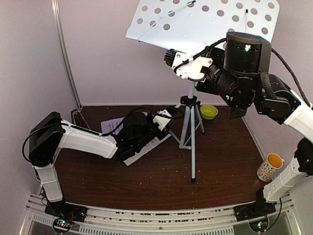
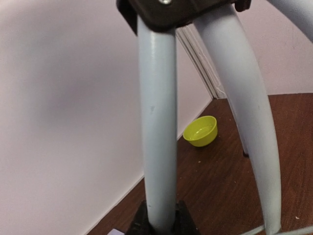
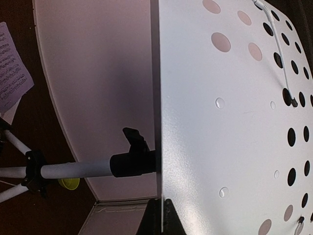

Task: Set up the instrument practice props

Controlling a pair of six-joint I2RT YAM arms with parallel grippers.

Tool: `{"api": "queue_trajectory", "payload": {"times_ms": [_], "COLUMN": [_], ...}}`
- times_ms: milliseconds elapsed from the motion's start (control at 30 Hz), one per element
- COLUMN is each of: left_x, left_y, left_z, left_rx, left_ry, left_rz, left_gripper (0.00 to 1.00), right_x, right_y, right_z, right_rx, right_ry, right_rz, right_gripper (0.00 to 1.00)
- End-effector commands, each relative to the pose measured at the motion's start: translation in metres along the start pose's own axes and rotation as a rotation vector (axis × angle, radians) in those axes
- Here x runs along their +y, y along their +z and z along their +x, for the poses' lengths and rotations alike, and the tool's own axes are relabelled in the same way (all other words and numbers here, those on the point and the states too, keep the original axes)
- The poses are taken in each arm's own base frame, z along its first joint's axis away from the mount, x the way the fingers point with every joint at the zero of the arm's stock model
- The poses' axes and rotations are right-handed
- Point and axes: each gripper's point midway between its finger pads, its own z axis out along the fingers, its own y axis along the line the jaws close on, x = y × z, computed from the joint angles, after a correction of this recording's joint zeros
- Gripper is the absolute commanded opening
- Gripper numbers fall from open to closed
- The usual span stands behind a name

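Note:
The white perforated music stand (image 1: 205, 19) stands on its silver-black tripod (image 1: 191, 142) at the table's middle. My left gripper (image 1: 168, 115) is shut on a tripod leg (image 2: 159, 122), with its jaws on either side of the leg's lower part (image 2: 161, 223). My right gripper (image 1: 172, 58) is raised and shut on the lower edge of the stand's plate (image 3: 234, 122), which runs between its jaws (image 3: 161, 221). The lavender sheet (image 1: 110, 125) and the white sheet (image 1: 142, 149) lie flat under my left arm. A printed sheet (image 3: 12, 73) also shows in the right wrist view. The metronome is out of view.
A small green bowl (image 1: 209, 111) sits at the back near the wall, behind the tripod, and also shows in the left wrist view (image 2: 201, 131). A patterned yellow-lined cup (image 1: 270, 167) stands at the right edge by my right arm. Walls close in on the back and both sides.

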Motion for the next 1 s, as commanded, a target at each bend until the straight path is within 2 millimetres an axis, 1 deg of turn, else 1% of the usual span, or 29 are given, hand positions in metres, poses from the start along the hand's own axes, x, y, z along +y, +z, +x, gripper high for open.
{"api": "queue_trajectory", "payload": {"times_ms": [0, 100, 233, 467, 567, 667, 733, 767, 967], "left_x": [-0.054, -0.06, -0.066, -0.075, -0.08, -0.083, -0.083, -0.083, -0.083], "left_y": [0.001, 0.005, 0.009, 0.013, 0.015, 0.015, 0.016, 0.016, 0.015], "left_z": [0.017, 0.022, 0.029, 0.038, 0.042, 0.045, 0.047, 0.047, 0.048], "left_rx": [0.019, 0.032, 0.047, 0.062, 0.072, 0.077, 0.079, 0.079, 0.081], "left_ry": [0.076, 0.07, 0.053, 0.019, 0.013, 0.007, 0.004, 0.003, 0.005], "left_rz": [0.188, 0.19, 0.186, 0.196, 0.21, 0.213, 0.209, 0.208, 0.206], "left_gripper": [0.0, 0.0, 0.0, 0.0, 0.0, 0.0, 0.0, 0.0, 0.0], "right_x": [-0.078, -0.071, -0.064, -0.035, -0.029, -0.029, -0.032, -0.032, -0.029], "right_y": [-0.017, -0.015, -0.017, -0.012, -0.01, -0.009, -0.009, -0.008, -0.006], "right_z": [0.021, 0.02, 0.025, 0.027, 0.029, 0.028, 0.028, 0.027, 0.021], "right_rx": [-0.012, -0.013, -0.018, -0.02, -0.005, -0.003, -0.003, -0.007, -0.012], "right_ry": [0.31, 0.3, 0.323, 0.319, 0.316, 0.322, 0.339, 0.344, 0.337], "right_rz": [0.135, 0.13, 0.12, 0.087, 0.088, 0.092, 0.099, 0.099, 0.092], "right_gripper": [0.0, 0.0, 0.0, 0.0, 0.0, 0.1, 0.29, 0.34, 0.53]}}
